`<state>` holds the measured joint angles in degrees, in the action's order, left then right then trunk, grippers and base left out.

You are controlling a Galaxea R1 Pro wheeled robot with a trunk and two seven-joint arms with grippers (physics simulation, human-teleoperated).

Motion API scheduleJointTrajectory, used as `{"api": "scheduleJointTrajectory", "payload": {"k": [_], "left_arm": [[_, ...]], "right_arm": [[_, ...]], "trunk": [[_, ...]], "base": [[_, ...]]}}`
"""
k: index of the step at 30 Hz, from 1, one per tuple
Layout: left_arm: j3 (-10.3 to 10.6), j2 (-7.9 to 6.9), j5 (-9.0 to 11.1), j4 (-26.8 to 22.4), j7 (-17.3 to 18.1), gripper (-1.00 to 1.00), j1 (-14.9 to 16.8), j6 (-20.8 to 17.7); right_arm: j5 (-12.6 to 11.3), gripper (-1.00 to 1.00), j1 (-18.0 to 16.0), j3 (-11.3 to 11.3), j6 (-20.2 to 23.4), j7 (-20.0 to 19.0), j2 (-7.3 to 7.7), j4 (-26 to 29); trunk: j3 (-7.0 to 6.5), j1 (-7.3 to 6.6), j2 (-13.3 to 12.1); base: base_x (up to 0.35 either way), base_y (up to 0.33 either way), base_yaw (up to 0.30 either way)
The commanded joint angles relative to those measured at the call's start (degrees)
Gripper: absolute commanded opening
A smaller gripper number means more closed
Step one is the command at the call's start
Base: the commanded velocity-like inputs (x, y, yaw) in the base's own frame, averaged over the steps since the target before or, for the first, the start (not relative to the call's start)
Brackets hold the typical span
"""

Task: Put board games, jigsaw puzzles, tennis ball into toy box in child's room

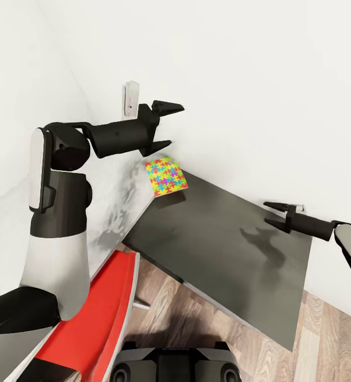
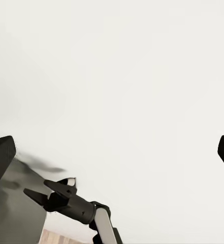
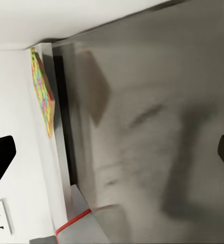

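Jigsaw puzzle [image 1: 166, 176]: one sheet at the dark side table's [image 1: 223, 254] far-left corner, overhanging its edge. I hold left gripper [image 1: 166, 125] above it and right gripper [image 1: 271, 214] well right, both fingers apart, empty, ready to reach.

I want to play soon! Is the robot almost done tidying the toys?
Not from what shows here. One jigsaw puzzle lies at the dark side table's far-left corner, overhanging its edge. Both the left end effector and the right end effector are open and hold nothing. The toy box isn't in sight, so I can't count what's packed.
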<state>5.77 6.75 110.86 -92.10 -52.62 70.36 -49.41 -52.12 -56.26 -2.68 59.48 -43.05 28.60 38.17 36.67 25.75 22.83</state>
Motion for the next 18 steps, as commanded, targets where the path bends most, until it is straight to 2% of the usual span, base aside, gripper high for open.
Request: {"api": "scheduleJointTrajectory", "payload": {"k": [1,8,18], "left_arm": [[-0.06,0.04,0.51,-0.01,-0.6,1.0,0.06,-0.07],[-0.06,0.07,0.53,-0.01,-0.62,1.0,0.11,-0.07],[-0.06,0.05,0.57,-0.01,-0.6,1.0,0.13,-0.07]], "right_arm": [[0.35,1.0,-0.03,-0.13,0.23,-0.37,0.0,-0.01],[0.32,1.0,0.01,-0.19,-0.47,-0.37,-0.14,0.04],[0.18,1.0,0.14,-0.25,-3.69,-0.37,-0.24,-0.03]], "trunk": [[0.08,0.03,0.09],[0.08,0.03,0.09],[0.08,0.03,0.09]], "base": [[0.0,0.0,0.203],[0.0,0.0,0.12],[0.0,0.0,0.035]]}}
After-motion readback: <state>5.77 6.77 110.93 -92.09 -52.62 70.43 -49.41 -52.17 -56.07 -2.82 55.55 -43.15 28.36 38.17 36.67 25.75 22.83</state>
